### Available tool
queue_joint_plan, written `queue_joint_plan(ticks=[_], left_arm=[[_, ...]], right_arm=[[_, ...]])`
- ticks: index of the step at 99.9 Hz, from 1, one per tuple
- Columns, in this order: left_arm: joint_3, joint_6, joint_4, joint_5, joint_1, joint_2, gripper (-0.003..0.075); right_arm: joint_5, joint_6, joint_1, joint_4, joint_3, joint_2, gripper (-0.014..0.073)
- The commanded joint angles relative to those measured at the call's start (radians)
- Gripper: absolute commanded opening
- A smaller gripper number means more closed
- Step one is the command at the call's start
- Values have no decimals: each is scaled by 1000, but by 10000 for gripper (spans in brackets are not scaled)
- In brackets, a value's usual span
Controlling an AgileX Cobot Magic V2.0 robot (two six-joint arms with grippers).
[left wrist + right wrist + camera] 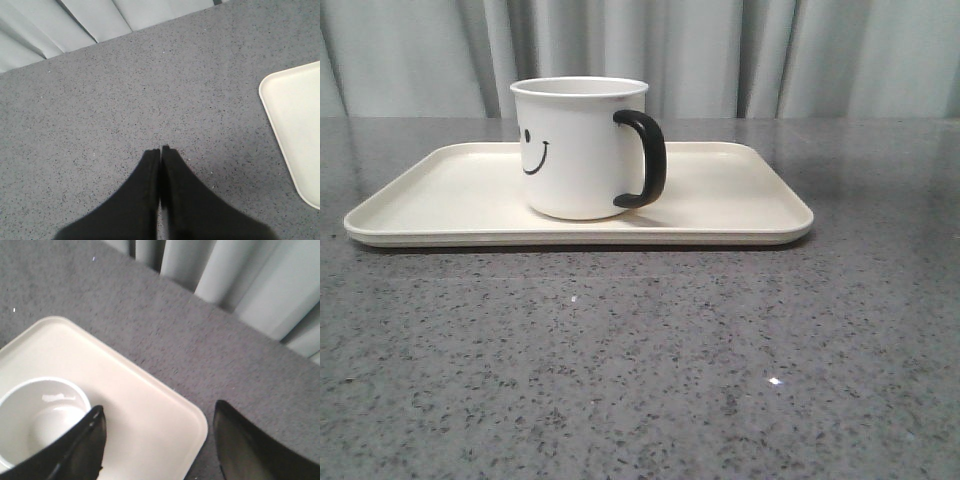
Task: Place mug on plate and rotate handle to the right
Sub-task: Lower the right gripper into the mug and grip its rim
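The white mug (575, 148) with a black smiley face stands upright on the cream plate (740, 195), its black handle (647, 158) pointing right. From the right wrist view I look down into the mug (42, 415) beside the plate's corner (165, 410). My right gripper (159, 410) is open above that corner with nothing between its fingers; one finger (87, 440) overlaps the mug's rim in the view. My left gripper (160, 150) is shut and empty over the bare table, the plate's edge (295, 110) off to one side. Neither gripper shows in the front view.
A grey speckled table (640, 370) stretches in front of and around the plate. Pale curtains (720, 50) hang behind the table's far edge.
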Motion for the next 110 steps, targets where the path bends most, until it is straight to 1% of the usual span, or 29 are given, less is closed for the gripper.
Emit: queue_joint_plan(ticks=[1,24,55,96,110], left_arm=[[-23,-13,5,-18,1,-21,-20],[-23,-13,5,-18,1,-21,-20],[-23,-13,5,-18,1,-21,-20],[-23,-13,5,-18,1,-21,-20],[-23,-13,5,-18,1,-21,-20]], right_arm=[[-31,-10,16,10,-39,4,468],[-18,-10,39,43,-39,75,468],[-15,-10,61,63,-39,113,467],[50,-10,62,109,-39,179,467],[47,-10,69,123,-39,189,467]])
